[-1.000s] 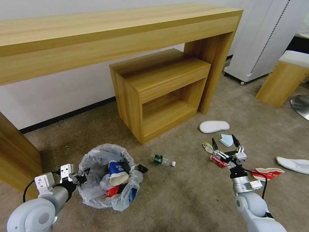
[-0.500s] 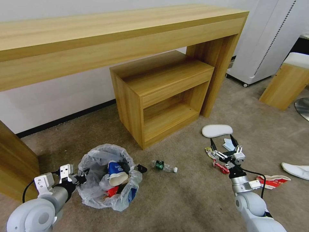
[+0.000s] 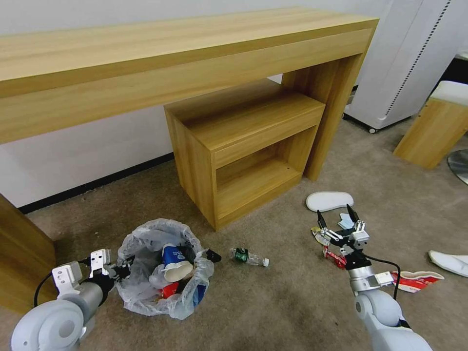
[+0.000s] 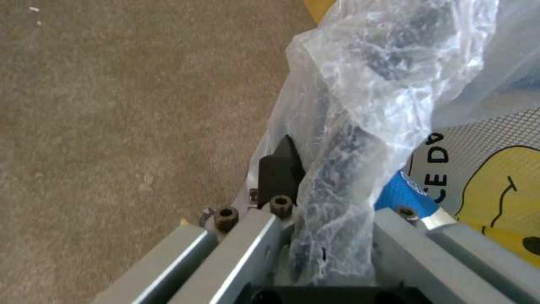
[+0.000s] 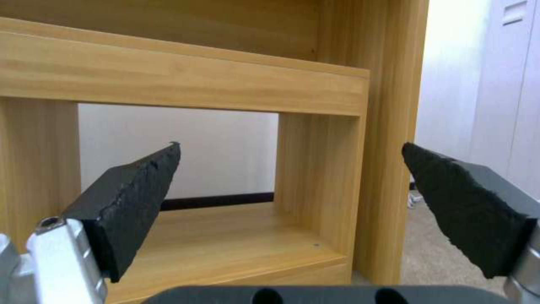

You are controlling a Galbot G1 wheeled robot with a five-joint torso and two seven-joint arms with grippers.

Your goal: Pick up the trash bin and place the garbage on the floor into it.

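1. The right hand (image 3: pixel 336 218) hangs with its jaws spread wide and nothing between them, over the red wrapper (image 3: pixel 335 257) and just short of the mask (image 3: pixel 346 222). Against the earlier head frames it sits a little nearer the shelf unit (image 3: pixel 243 146); the whole scene has shifted as well, so the camera moved.
2. The left hand (image 3: pixel 127 267) is clamped on the bin (image 3: pixel 163 275) at its bagged rim, as before. The bin hangs from it, off the floor (image 3: pixel 273 307), at the robot's left.
3. Counted on the floor: one bottle (image 3: pixel 248 256), two slippers (image 3: pixel 329 200) (image 3: pixel 449 262), one bowl (image 3: pixel 417 280), one mask, one red wrapper. In the bin: one cup (image 3: pixel 174 262).
4. The left wrist view shows the bag (image 4: pixel 349 126) pinched between the fingers (image 4: pixel 279 171), and blue and yellow printing on the bin's side.
5. The right wrist view looks level into the shelf unit between the two pads (image 5: pixel 129 202).
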